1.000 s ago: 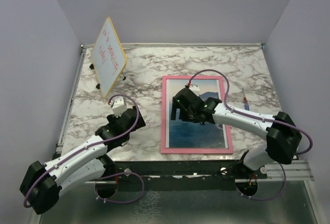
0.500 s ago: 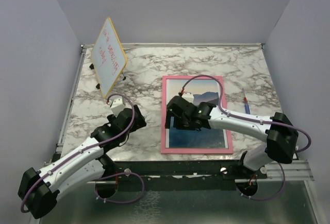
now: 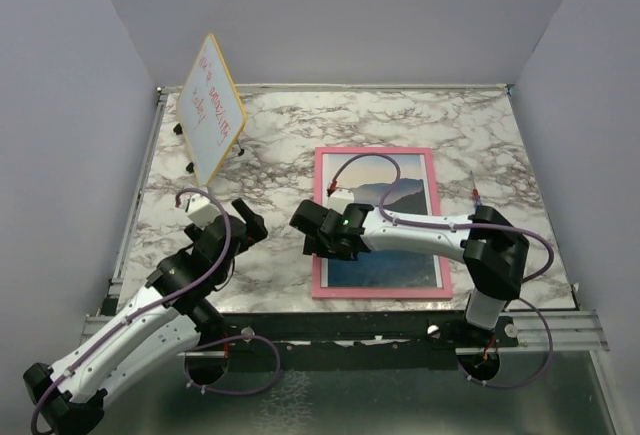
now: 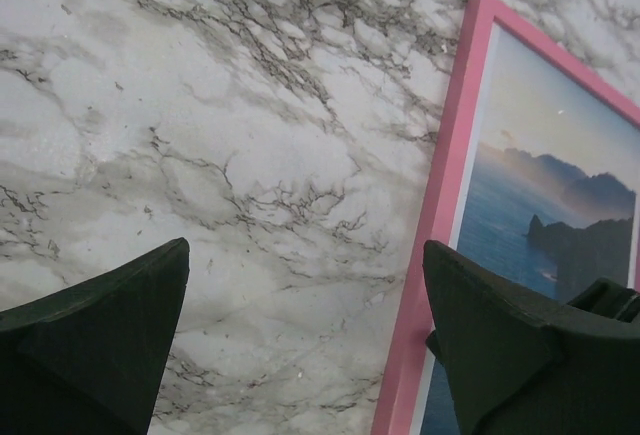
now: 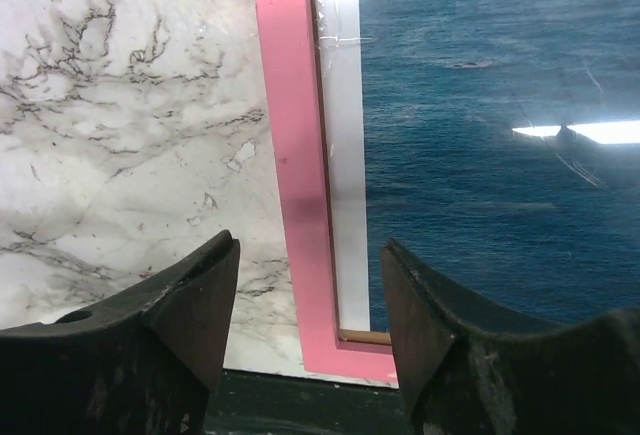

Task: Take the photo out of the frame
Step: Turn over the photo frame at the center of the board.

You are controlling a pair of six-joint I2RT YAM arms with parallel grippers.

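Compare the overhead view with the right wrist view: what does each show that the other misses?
Overhead only: the whiteboard standing far left, the left gripper open over the table, what looks like a pen right of the frame, and the photo with its headland and sky. Right wrist only: a lamp reflection on the sea. Both: frame, photo, marble table, and the right gripper, fingers apart at the frame's near left corner.
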